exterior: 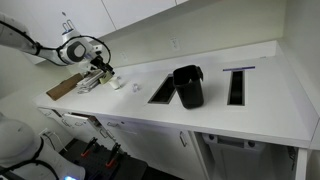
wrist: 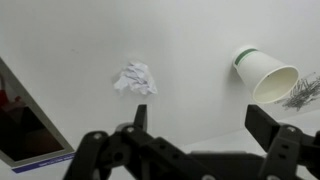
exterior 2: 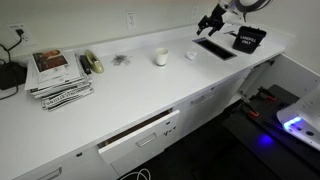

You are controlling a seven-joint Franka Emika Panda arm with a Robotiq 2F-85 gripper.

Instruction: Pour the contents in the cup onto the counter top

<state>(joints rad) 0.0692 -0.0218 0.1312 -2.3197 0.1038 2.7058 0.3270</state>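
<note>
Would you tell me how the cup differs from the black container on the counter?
The cup is whitish; the black container is dark. The cup is far smaller than the container. The cup sits on open counter, the container beside a dark slot. Both rest on the white counter.

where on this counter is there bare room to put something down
Widest bare patch: the front of the counter top, from the magazine stack across to in front of the cup. Also the end past the slot beside the black container. Crowded: the back row of grey tangle, cup, pale whitish bits, then slots and container.
</note>
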